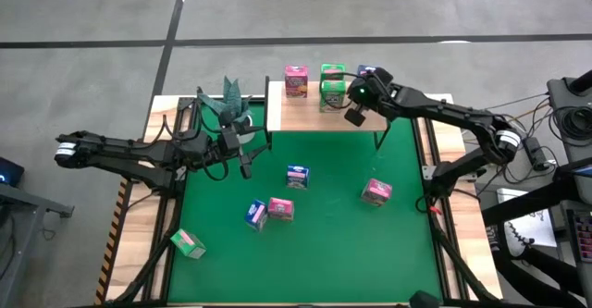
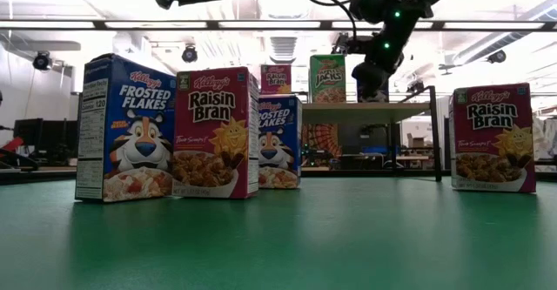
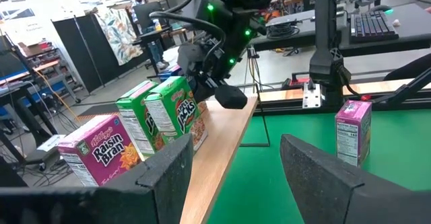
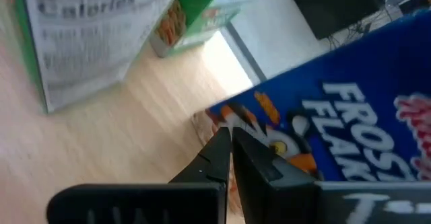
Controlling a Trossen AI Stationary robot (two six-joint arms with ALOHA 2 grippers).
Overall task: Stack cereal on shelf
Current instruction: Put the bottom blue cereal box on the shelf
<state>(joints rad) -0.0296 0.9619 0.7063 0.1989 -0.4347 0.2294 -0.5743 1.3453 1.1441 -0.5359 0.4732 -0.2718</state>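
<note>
Both arms are black, built of slim jointed links; each carries a white band near its outer end; black cables loop along the links; small green lights glow on the right arm's wrist; the left gripper (image 3: 236, 177) has broad, flat, matte black fingers

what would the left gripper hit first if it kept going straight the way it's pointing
Probably the right arm; the open left gripper points toward it. Depth is unclear, so the shelf edge might come first.
</note>
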